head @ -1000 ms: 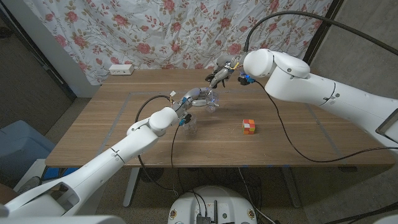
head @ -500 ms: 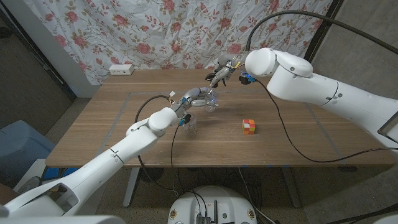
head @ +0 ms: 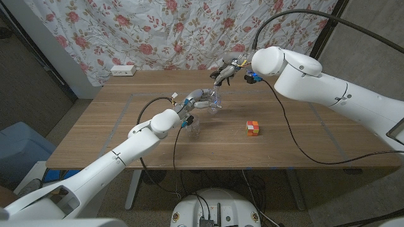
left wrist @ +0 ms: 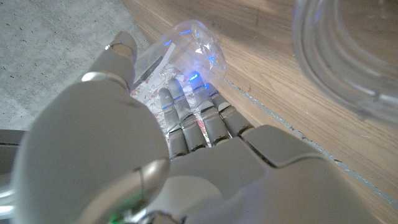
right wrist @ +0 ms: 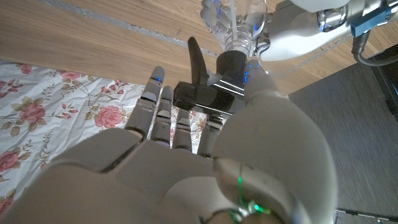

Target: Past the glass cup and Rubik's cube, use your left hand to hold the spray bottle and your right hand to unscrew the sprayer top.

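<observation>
— What does the right wrist view add?
— The black sprayer top gripped in the right hand, off the bottle.
— And the left hand?
— Fingers wrapped around the clear spray bottle, beyond the glass cup, left of the cube.

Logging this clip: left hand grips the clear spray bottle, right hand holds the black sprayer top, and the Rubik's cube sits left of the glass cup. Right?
Not quite. The head view shows the Rubik's cube to the right of the glass cup. The left hand does grip the spray bottle, and the right hand holds the sprayer top.
</observation>
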